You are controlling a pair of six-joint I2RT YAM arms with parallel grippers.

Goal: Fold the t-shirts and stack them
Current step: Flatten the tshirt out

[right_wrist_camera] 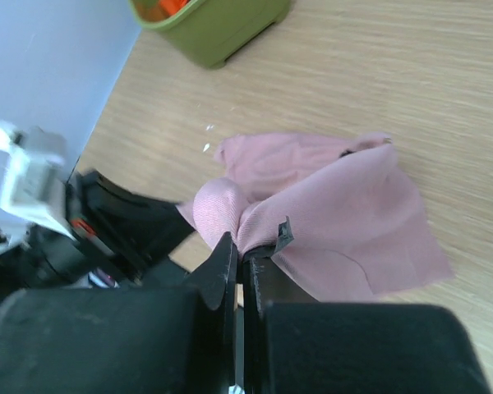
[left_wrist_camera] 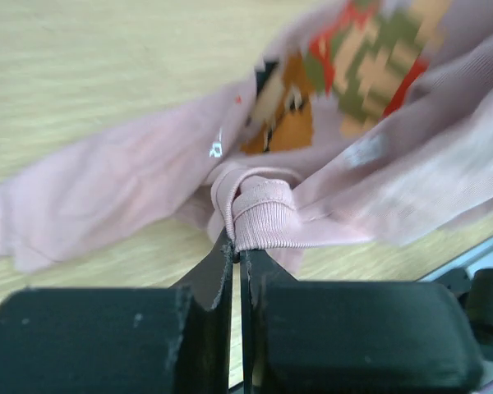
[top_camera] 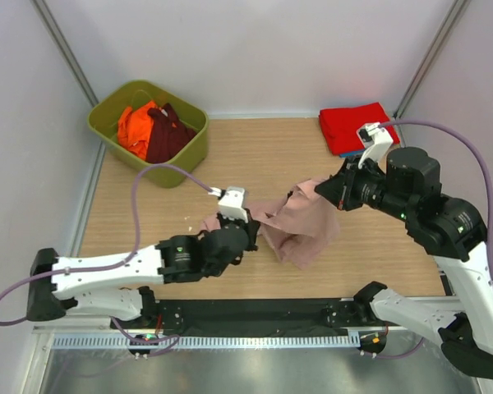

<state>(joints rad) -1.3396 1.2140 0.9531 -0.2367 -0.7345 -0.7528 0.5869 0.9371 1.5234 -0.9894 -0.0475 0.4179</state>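
Note:
A dusty-pink t-shirt (top_camera: 304, 230) lies crumpled mid-table, lifted at two points. My left gripper (top_camera: 251, 233) is shut on its ribbed collar (left_wrist_camera: 263, 215) at the shirt's left side; the pixel cartoon print (left_wrist_camera: 345, 70) shows just beyond. My right gripper (top_camera: 322, 190) is shut on a fold of the pink t-shirt (right_wrist_camera: 345, 213) at its far right, holding that part off the table. In the wrist views the left gripper (left_wrist_camera: 237, 248) and the right gripper (right_wrist_camera: 245, 253) each pinch cloth between closed tips. A folded red t-shirt (top_camera: 355, 125) lies at the back right.
An olive-green bin (top_camera: 115, 131) at the back left holds an orange t-shirt (top_camera: 135, 127) and a maroon t-shirt (top_camera: 171, 135). The bin (right_wrist_camera: 222, 33) shows in the right wrist view, as does the left arm (right_wrist_camera: 115, 234). White walls surround the wooden table (top_camera: 255, 156).

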